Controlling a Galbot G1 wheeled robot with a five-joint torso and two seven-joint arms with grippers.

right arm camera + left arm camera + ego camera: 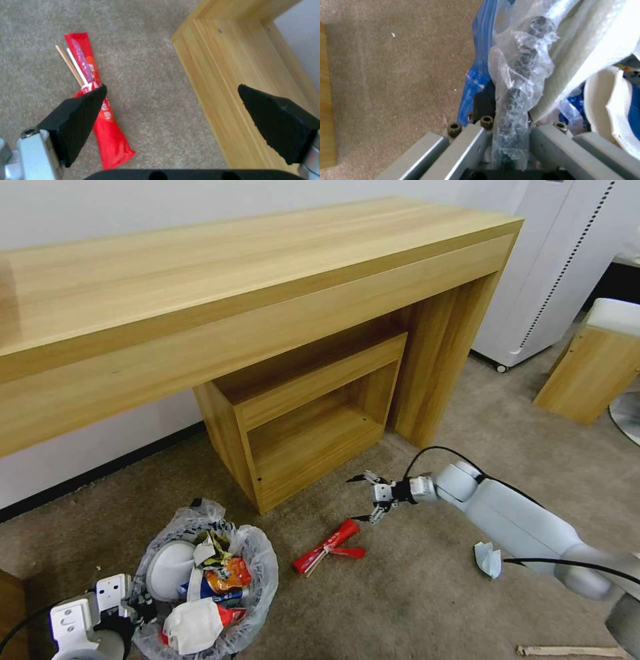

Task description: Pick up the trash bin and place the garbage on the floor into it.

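The trash bin (257, 573), lined with a crinkly plastic bag, is at the lower left of the head view, holding a white slipper, cartons and wrappers. My left gripper (130, 612) is shut on its bag-wrapped rim (523, 62), one finger on each side. My right gripper (367, 499) hangs open just above the floor (427, 593), nothing between its fingers (83, 110). Garbage lies on the carpet: a red wrapper (328, 545) with chopsticks sticking out (96, 100) below and left of that gripper, crumpled white paper (489, 560) under the right forearm, and a wooden stick (570, 651) at the bottom right.
A long wooden desk (253, 273) stands against the wall, with an open wooden cabinet (307, 420) under it, close to my right gripper (233, 75). A white appliance (553, 267) and a wooden stool (593, 367) stand at the right. The red wrapper lies on the carpet between bin and right arm.
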